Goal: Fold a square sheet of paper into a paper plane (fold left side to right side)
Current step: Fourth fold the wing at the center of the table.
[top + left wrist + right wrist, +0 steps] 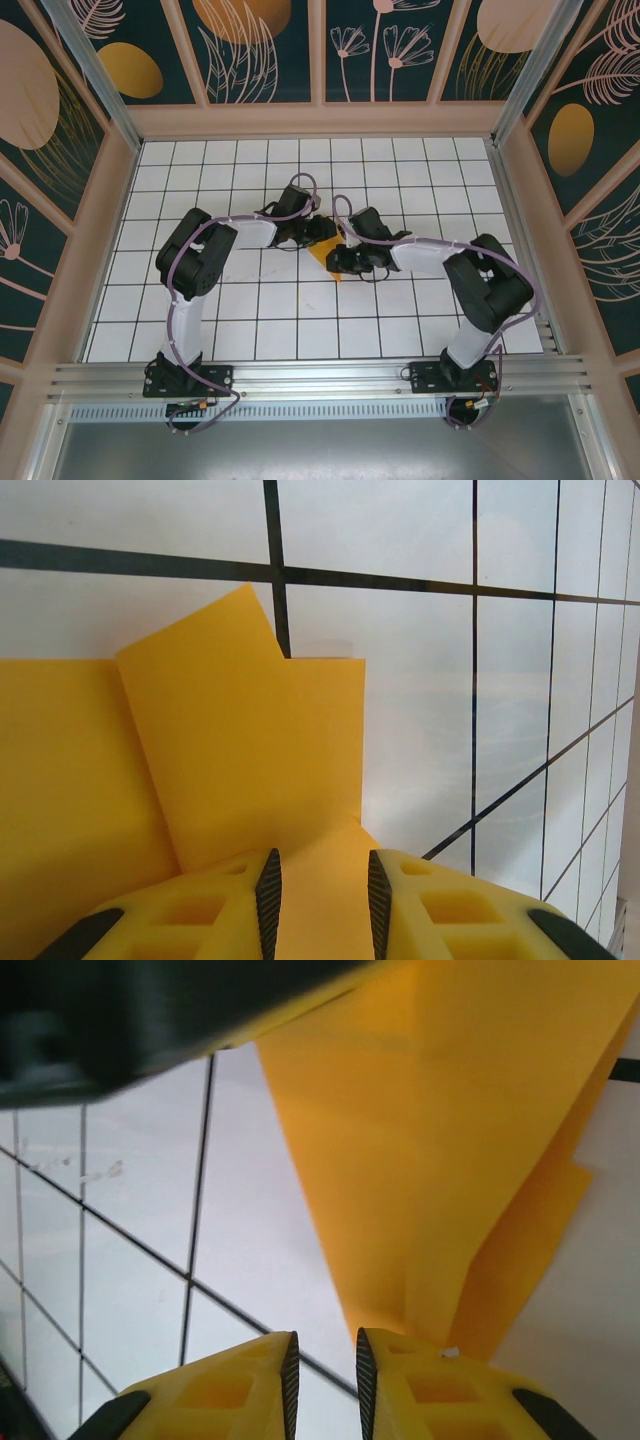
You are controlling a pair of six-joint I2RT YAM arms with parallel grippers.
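A: Where is the orange paper (327,253)?
B: In the middle of the worktop (250,320), partly folded, one flap lying slanted over another layer. The left arm's end sits at its far left side, the right arm's end at its right.
A: And the left fingers (235,915)?
B: Slightly apart, with a narrow gap. Paper shows through the gap and runs under both tips. I cannot tell whether they press on it.
A: The right fingers (425,1390)?
B: Also slightly apart, a little tighter. White worktop and a black grid line show through the gap. The paper's pointed end meets one fingertip; touching or just above, I cannot tell.
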